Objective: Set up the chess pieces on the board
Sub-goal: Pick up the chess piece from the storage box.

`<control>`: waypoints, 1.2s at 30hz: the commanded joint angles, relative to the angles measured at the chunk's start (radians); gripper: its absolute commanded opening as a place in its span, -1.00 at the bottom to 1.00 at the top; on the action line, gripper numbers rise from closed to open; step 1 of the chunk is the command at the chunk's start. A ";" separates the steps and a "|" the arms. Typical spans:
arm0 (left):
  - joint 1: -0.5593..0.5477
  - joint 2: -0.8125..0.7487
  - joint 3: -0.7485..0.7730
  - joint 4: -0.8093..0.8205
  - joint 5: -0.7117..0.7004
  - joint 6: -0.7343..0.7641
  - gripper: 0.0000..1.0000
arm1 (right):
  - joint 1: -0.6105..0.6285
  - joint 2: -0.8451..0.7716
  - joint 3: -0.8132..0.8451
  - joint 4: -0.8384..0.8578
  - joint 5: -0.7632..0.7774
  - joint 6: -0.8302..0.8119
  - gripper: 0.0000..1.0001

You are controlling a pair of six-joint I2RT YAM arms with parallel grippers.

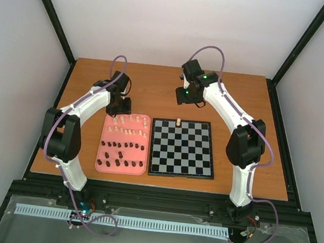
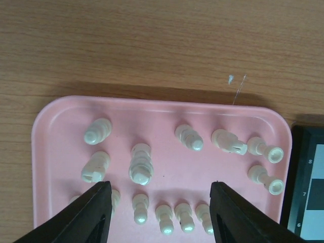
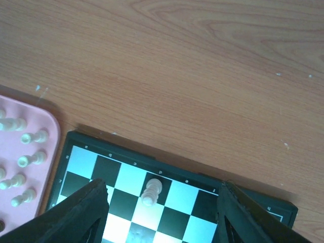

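One cream piece [image 3: 151, 191] stands upright on the board [image 1: 187, 153], in its far edge row. The right gripper [image 1: 190, 99] hangs over the table [image 1: 154, 86] just beyond the board's far edge, its fingers spread with nothing between them; in its wrist view the lone piece shows through the gap below. Just beside the board's left edge lies the pink tray [image 1: 125, 138]. The remaining cream pieces [image 1: 126, 125] are in the tray's far half, standing upright, and the dark brown pieces [image 1: 121, 155] are in its near half. The left gripper [image 1: 119, 107] hovers above the cream pieces left of the board, fingers apart and pinching nothing.
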 commanded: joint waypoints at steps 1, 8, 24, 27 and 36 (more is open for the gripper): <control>-0.006 0.032 0.049 0.006 0.009 0.003 0.11 | -0.033 -0.034 -0.015 0.003 0.002 -0.016 0.18; -0.007 0.062 0.034 0.016 0.023 0.002 0.06 | -0.045 -0.052 -0.066 0.013 -0.001 -0.016 0.18; -0.007 0.120 0.053 0.015 -0.017 0.000 -0.05 | -0.050 -0.058 -0.088 0.002 0.011 -0.017 0.18; -0.008 0.132 0.057 0.014 -0.020 0.002 -0.12 | -0.052 -0.059 -0.092 0.001 0.011 -0.018 0.19; -0.006 0.153 0.063 0.012 -0.044 0.007 -0.17 | -0.056 -0.058 -0.094 -0.002 0.012 -0.020 0.19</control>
